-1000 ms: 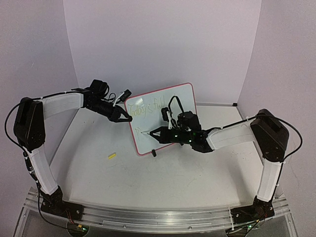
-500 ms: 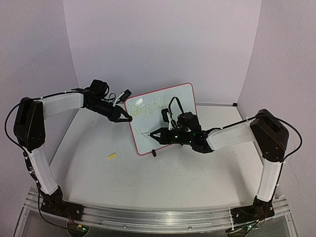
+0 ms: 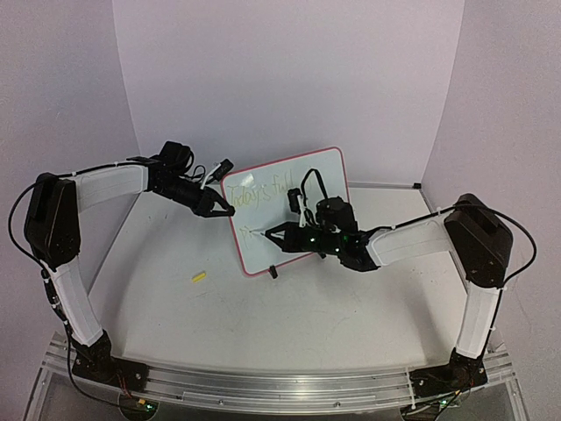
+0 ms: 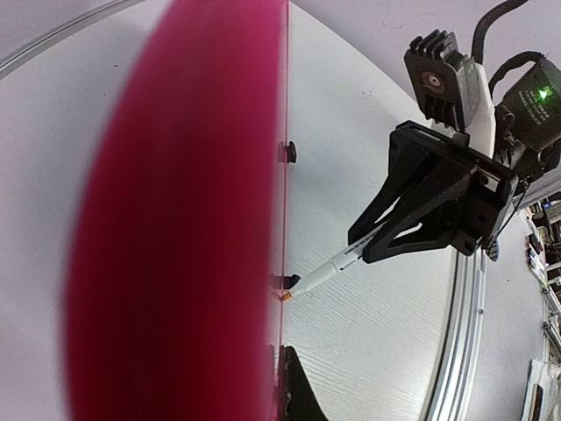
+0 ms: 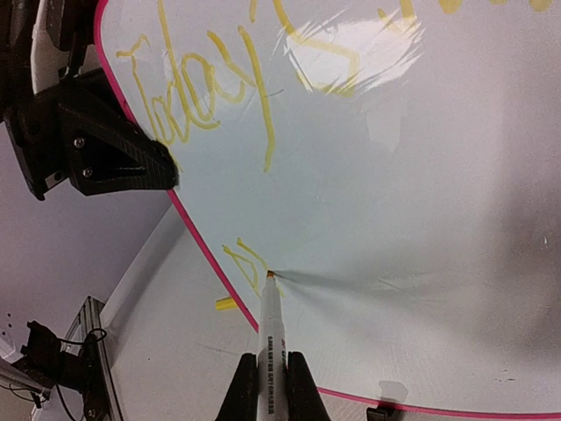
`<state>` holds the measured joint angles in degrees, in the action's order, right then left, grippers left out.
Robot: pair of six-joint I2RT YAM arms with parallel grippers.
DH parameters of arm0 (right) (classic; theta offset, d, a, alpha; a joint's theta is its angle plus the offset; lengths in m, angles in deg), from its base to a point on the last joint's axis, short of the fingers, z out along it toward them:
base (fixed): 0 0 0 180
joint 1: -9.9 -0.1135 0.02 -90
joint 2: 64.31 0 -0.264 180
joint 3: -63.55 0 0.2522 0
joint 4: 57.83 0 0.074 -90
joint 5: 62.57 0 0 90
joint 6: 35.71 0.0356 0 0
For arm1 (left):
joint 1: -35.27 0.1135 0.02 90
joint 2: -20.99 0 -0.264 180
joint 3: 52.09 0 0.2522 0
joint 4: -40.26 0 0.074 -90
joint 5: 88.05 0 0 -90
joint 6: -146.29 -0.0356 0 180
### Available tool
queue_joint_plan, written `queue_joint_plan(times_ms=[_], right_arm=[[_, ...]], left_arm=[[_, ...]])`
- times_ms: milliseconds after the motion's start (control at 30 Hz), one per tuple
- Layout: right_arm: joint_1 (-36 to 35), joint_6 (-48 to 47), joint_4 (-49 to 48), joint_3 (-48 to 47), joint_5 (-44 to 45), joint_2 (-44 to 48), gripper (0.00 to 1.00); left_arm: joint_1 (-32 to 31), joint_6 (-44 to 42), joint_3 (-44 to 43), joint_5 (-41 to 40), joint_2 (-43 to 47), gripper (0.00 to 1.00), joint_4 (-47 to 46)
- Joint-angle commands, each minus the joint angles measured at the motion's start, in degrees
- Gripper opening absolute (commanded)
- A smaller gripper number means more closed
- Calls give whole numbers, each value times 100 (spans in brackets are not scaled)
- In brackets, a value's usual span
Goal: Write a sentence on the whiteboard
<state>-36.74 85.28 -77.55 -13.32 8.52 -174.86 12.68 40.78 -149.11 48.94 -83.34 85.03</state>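
From the top view, the whiteboard point(image 3: 324, 180) stands tilted on the table point(image 3: 175, 307) a little past centre, toward 12 o'clock, with its face turned toward the arm bases. One black clip foot point(image 3: 273, 273) shows under its lower edge.

My left gripper point(image 3: 226, 210) comes in from 10 o'clock, and its fingers are closed on the board's left edge, pinching the red frame. In the left wrist view that frame fills the near field as a blurred red band point(image 4: 175, 219).

My right gripper point(image 3: 276, 235) reaches in from 3 o'clock, low across the board's front. Its fingers are clamped on a white marker point(image 5: 267, 342), whose barrel runs out between them toward 12 o'clock in the right wrist view. The orange-yellow tip touches the board near the lower left of the writing area, just inside the frame.

The sentence point(image 5: 188, 105) is in pale yellow cursive. The top line begins with "Today", and more letters run toward 3 o'clock. A short fresh stroke starts a second line right at the marker tip.

A small yellow piece point(image 3: 199, 277) lies on the table at about 8 o'clock from the board, apart from it.
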Motion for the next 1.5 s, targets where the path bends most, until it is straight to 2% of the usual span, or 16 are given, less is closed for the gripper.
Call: queue_joint_plan(times_ms=[0,933,1267,1467], right_arm=[[36,72,-323,-190,221,-11,0],[56,275,-282,281,1128,220,0],[58,236,-264,214,950,185,0],[54,-12,-264,182,434,386,0]], left_arm=[[-184,-310,-35,-303,-52,0,373],[-192,-322,-32,-330,-34,0,380],[-194,-325,-21,-336,-17,0,380],[-202,-325,-20,-339,-18,0,382]])
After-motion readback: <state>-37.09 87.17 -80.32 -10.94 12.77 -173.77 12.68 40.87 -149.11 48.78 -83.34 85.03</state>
